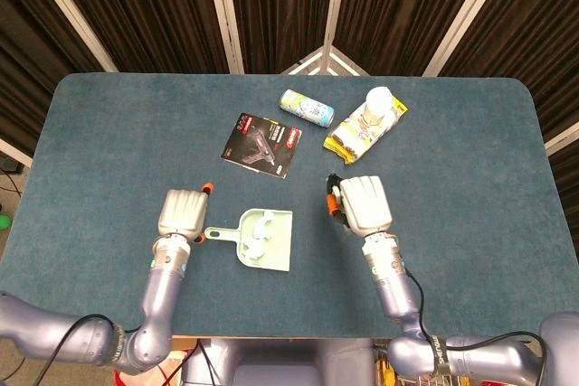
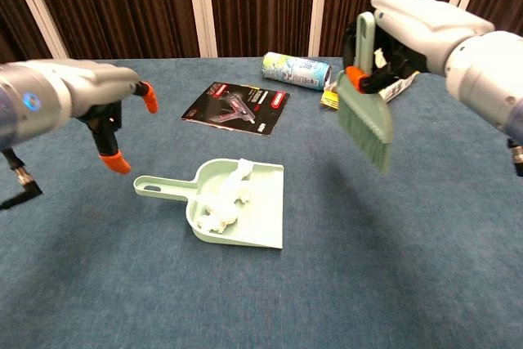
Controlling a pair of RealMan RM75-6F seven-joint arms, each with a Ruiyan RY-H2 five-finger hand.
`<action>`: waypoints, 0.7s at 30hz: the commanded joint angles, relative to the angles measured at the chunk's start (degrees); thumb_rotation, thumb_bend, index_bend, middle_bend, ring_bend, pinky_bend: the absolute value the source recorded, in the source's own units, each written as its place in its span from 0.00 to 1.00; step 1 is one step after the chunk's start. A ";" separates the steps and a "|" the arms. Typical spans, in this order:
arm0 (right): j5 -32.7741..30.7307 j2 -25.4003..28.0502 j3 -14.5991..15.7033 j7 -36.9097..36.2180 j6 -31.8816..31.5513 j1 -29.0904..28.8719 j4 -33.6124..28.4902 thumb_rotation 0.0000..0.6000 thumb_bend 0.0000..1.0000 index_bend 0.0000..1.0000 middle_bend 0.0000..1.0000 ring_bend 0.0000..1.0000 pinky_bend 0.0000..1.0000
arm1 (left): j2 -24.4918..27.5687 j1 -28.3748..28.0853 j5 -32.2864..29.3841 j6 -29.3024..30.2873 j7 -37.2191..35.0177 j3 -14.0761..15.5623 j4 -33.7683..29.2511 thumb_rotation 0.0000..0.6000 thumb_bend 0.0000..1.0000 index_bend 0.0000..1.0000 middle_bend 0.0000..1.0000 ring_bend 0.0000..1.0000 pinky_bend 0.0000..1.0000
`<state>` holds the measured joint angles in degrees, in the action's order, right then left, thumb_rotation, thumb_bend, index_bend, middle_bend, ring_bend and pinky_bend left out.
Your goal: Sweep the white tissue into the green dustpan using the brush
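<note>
The green dustpan [image 1: 267, 240] [image 2: 245, 209] lies flat on the blue table with the crumpled white tissue [image 1: 260, 228] [image 2: 228, 199] inside it. My left hand [image 1: 183, 212] [image 2: 106, 108] hovers left of the dustpan's handle, its fingers apart and holding nothing. My right hand [image 1: 365, 204] [image 2: 417, 26] grips the green brush [image 2: 365, 108], lifted well right of the dustpan, bristles down. In the head view the brush is almost hidden under the hand.
A black booklet [image 1: 261, 145] [image 2: 237, 106] lies behind the dustpan. Farther back are a can on its side [image 1: 306, 108] [image 2: 297, 69], a yellow snack bag [image 1: 364, 128] and a white cup [image 1: 377, 99]. Dark curtains stand beyond the table's far edge.
</note>
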<state>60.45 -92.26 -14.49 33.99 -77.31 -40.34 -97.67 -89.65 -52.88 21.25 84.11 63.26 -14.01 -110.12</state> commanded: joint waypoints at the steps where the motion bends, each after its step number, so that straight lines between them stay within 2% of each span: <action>1: 1.64 1.67 1.27 -0.41 -0.23 1.21 2.08 1.00 1.00 0.92 0.75 0.84 1.00 | 4.14 2.33 2.49 -1.24 -3.15 0.95 -2.47 1.00 0.00 0.21 0.92 0.94 1.00; 8: 5.42 3.40 3.74 0.34 -1.21 2.97 7.28 1.00 1.00 0.92 0.76 0.84 1.00 | 10.19 5.45 6.48 -3.61 -8.44 2.72 -4.96 1.00 0.00 0.22 0.91 0.94 1.00; 13: 10.08 4.02 6.71 4.23 -2.16 3.56 11.95 1.00 1.00 0.92 0.75 0.82 0.99 | 13.25 7.55 9.88 -5.14 -12.57 4.06 -5.96 1.00 0.00 0.22 0.90 0.93 1.00; 15: 10.77 4.14 7.76 6.79 -2.06 3.88 13.39 1.00 1.00 0.89 0.75 0.76 0.92 | 14.15 8.33 10.95 -5.53 -14.04 4.53 -6.03 1.00 0.00 0.22 0.89 0.92 1.00; 16: 10.63 4.07 8.09 7.95 -1.83 4.07 13.48 1.00 1.00 0.83 0.71 0.69 0.83 | 14.53 8.70 11.48 -5.77 -14.83 4.72 -6.03 1.00 0.00 0.21 0.88 0.92 1.00; 18: 9.97 4.14 8.52 9.07 -1.12 4.40 13.13 1.00 1.00 0.73 0.63 0.58 0.68 | 15.03 9.17 12.09 -6.10 -15.70 5.06 -5.94 1.00 0.00 0.21 0.86 0.90 1.00; 20: 7.91 4.59 8.99 10.94 0.50 4.93 11.57 1.00 1.00 0.59 0.50 0.41 0.51 | 15.73 9.74 13.05 -6.66 -16.69 5.65 -5.60 1.00 0.00 0.21 0.82 0.87 1.00; 21: 6.84 4.82 9.05 12.01 1.10 5.11 10.66 1.00 0.98 0.53 0.44 0.35 0.46 | 16.00 9.97 13.53 -6.94 -17.16 5.89 -5.43 1.00 0.00 0.20 0.80 0.86 1.00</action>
<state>69.21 -87.94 -6.04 43.94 -77.61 -35.85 -85.55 -74.03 -43.26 34.31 77.53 46.57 -8.48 -115.75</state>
